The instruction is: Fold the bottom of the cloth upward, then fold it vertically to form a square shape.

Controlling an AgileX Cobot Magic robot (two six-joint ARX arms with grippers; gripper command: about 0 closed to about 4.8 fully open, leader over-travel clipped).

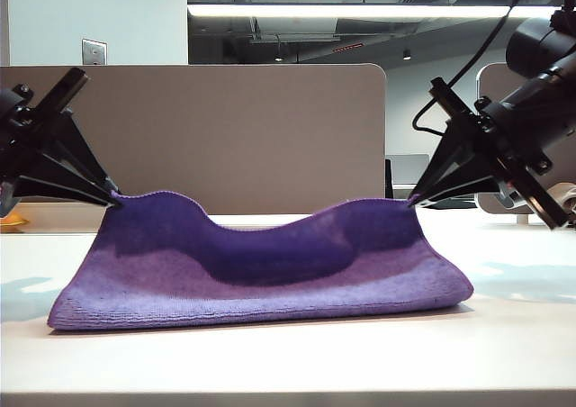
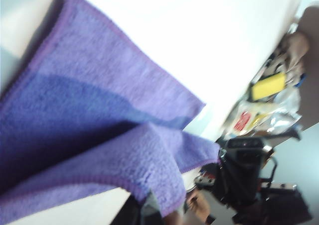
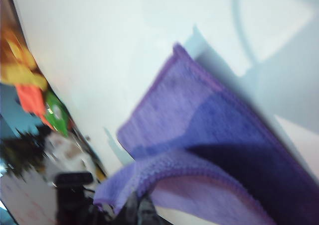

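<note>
You've got the left gripper (image 1: 115, 200) pinched tight on one lifted corner of the cloth (image 1: 261, 272), and the right gripper (image 1: 412, 200) pinched tight on the other. The cloth hangs below and between both grippers, middle sagging, its lower part resting on the desk (image 1: 288, 362). Risks: the corner bites look thin in both wrist views, so a fast carry could pull a hem out; uneven travel between your arms would skew the fold; the sagging middle may bunch under the top layer; dragging could slide the lower layer along the desk
</note>
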